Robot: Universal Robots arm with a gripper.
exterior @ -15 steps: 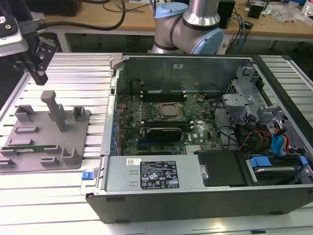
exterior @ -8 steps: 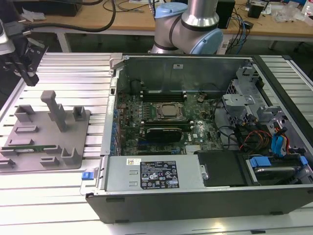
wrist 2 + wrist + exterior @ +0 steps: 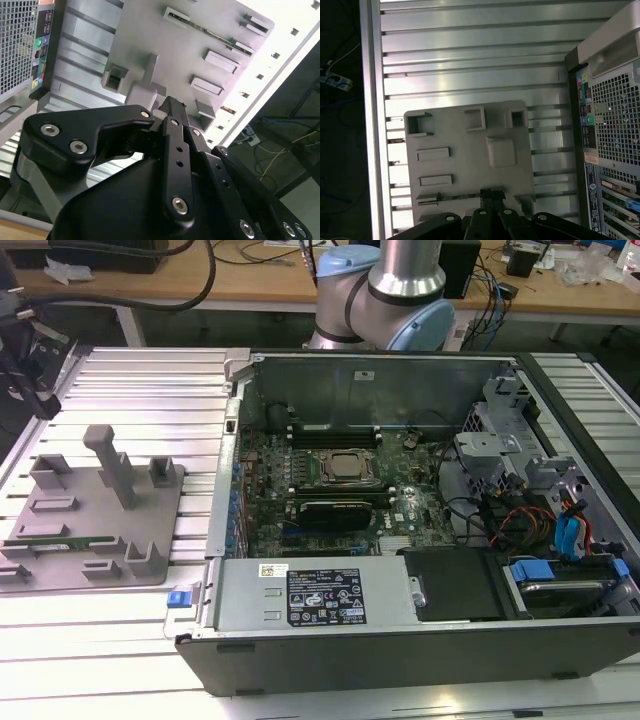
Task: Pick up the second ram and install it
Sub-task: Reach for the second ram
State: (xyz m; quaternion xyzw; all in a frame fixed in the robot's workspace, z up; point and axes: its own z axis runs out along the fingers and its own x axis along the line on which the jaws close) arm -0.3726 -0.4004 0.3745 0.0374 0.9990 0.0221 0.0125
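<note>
The gripper (image 3: 491,193) (fingers together) hovers above second ram (image 3: 60,538) on grey fixture (image 3: 465,150)

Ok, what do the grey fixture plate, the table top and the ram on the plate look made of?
The fixture plate looks like plastic: matte, uniform grey, soft-edged blocks. The table top is probably extruded aluminium: bright, shiny slotted slats. The second ram reads as green circuit board; a thin strip, finish unclear.
</note>
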